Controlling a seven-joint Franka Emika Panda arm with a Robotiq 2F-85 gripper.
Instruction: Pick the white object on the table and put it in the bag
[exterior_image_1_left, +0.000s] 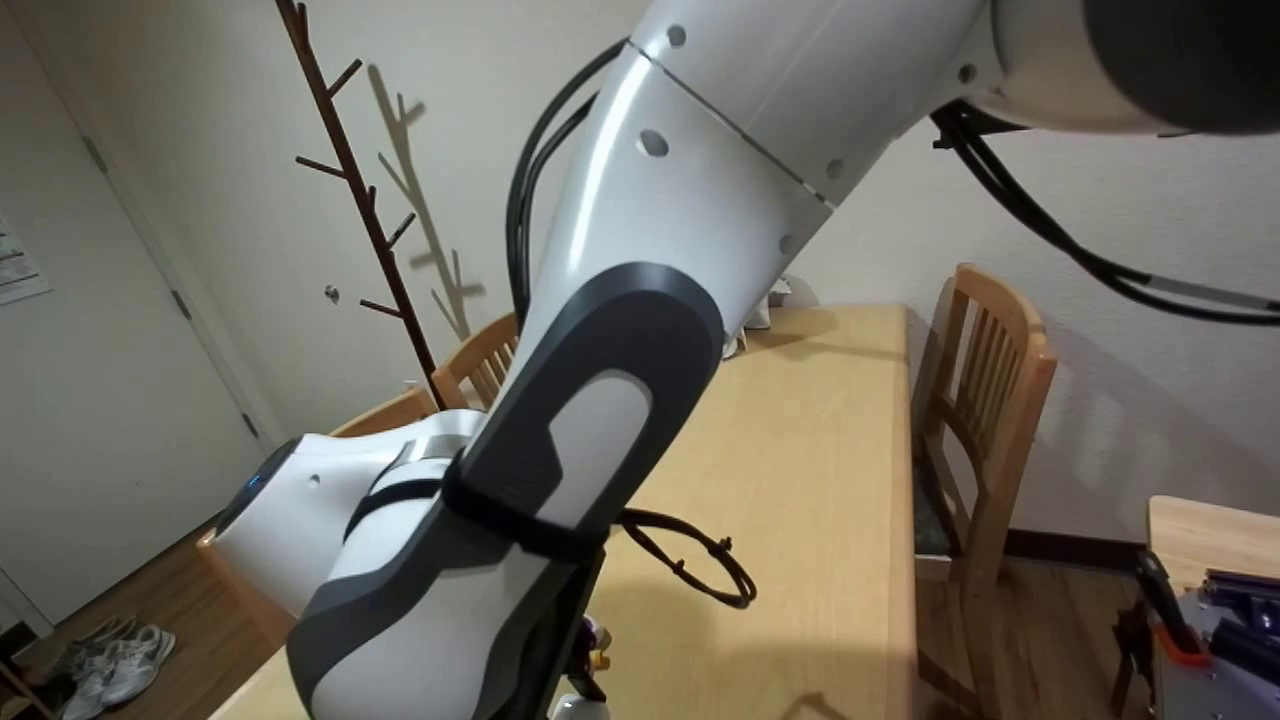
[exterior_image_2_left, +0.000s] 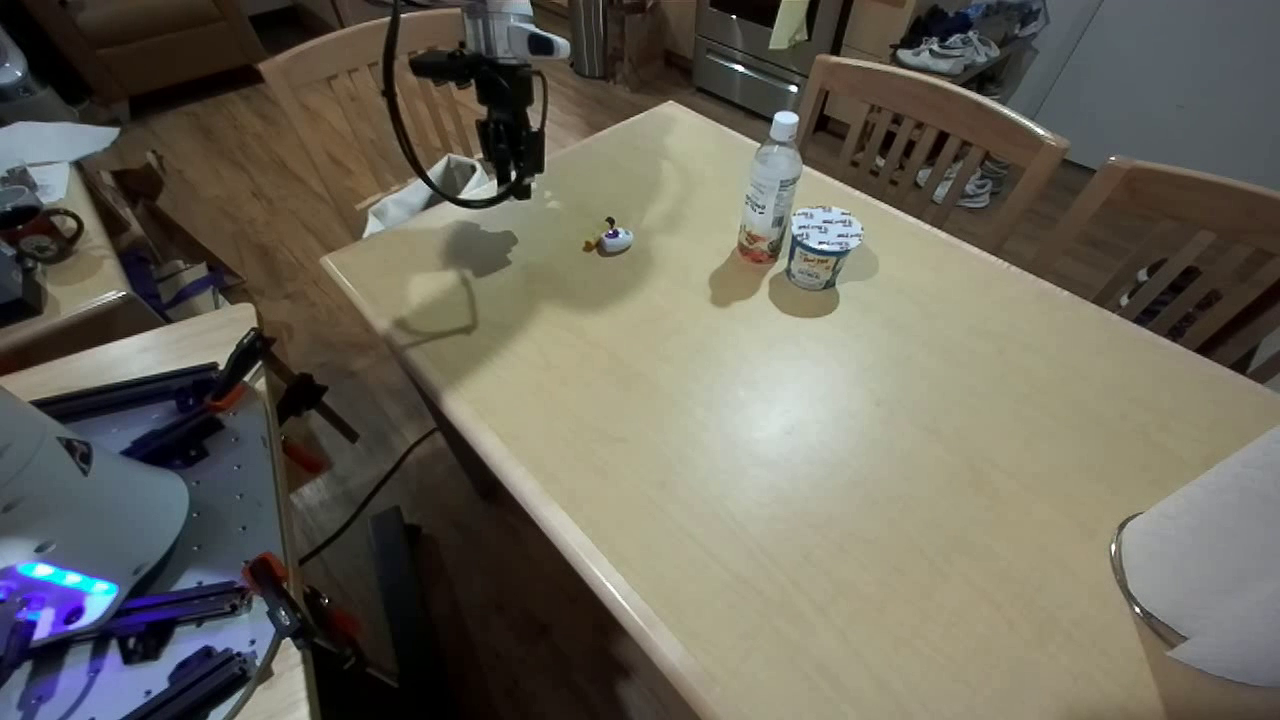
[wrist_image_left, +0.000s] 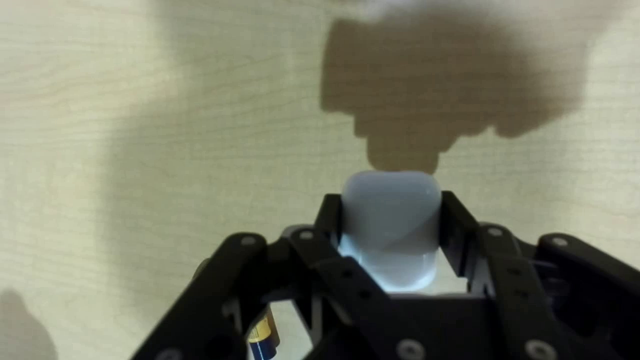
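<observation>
The white object (wrist_image_left: 390, 235) is a smooth rounded-square piece in the wrist view. My gripper (wrist_image_left: 391, 202) is shut on it, with one black finger against each side. The table surface and the gripper's shadow show behind it. In an exterior view my gripper (exterior_image_2_left: 520, 187) hangs above the table's far corner, fingers down; the held piece is too small to make out clearly there. A pale cloth bag (exterior_image_2_left: 405, 207) is just beyond that table edge, partly behind the gripper and its cable. Its opening is not clearly visible. In an exterior view the arm hides the gripper.
A small white-and-purple item (exterior_image_2_left: 615, 240), a clear bottle (exterior_image_2_left: 770, 195) and a blue-and-white cup (exterior_image_2_left: 818, 255) stand on the table (exterior_image_2_left: 640, 430). A paper-towel roll (exterior_image_2_left: 1220, 560) lies at the near corner. Wooden chairs (exterior_image_2_left: 930, 150) surround the table.
</observation>
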